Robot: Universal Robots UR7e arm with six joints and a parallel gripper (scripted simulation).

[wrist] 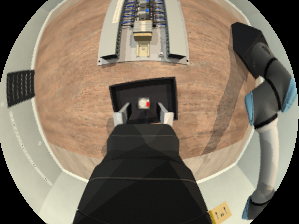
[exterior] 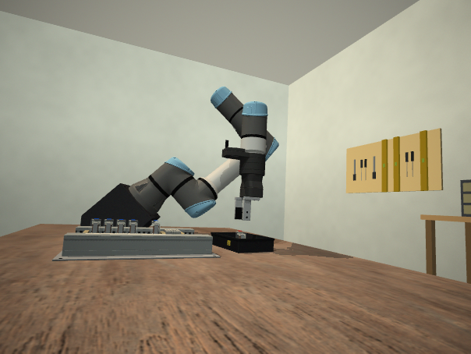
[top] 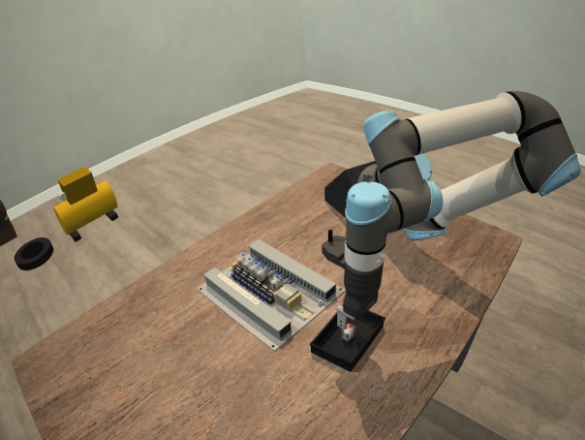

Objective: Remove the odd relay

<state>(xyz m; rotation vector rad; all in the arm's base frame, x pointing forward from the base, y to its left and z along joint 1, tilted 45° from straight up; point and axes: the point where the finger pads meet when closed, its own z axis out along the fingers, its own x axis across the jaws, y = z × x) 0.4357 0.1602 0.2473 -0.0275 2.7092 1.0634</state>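
Red-button relay [top: 348, 333] down in black parts tray [top: 323, 347], directly below spread, empty gripper [exterior: 242, 209]!
Small, rigid, light; best pinched across flat sides. Relay panel [top: 242, 305] flat beyond.

A yellow compressor [top: 85, 204] stands near a black tyre [top: 33, 253].
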